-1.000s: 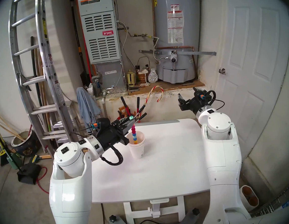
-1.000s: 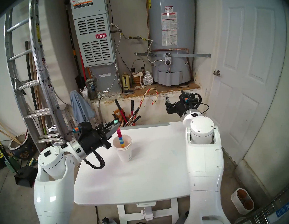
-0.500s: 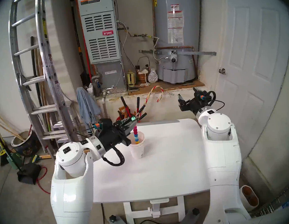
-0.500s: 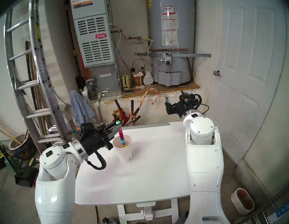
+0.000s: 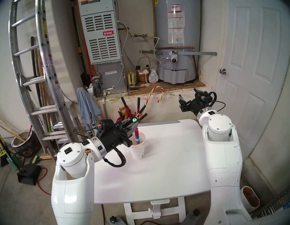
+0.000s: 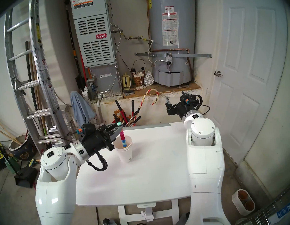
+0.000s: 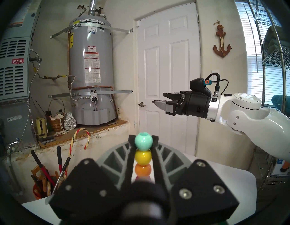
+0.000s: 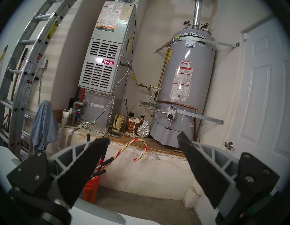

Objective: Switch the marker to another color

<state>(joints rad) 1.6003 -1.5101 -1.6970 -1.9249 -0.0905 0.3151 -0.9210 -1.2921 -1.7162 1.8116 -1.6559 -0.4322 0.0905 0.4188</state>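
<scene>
Marker (image 5: 137, 134) sunk deeper into stacked paper cups (image 5: 138, 148) since earlier frame; left pincer (image 7: 143, 145) clamped near its teal top bead. Right pincer (image 8: 143, 139) apart, idle. Risk: loosening grip drops stick crooked, tipping cups on tabletop (image 5: 164, 169).

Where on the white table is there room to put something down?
Bare table runs from the paper cups to the right arm and the near edge. It is crowded at the cups, where the left gripper and the marker are.
</scene>
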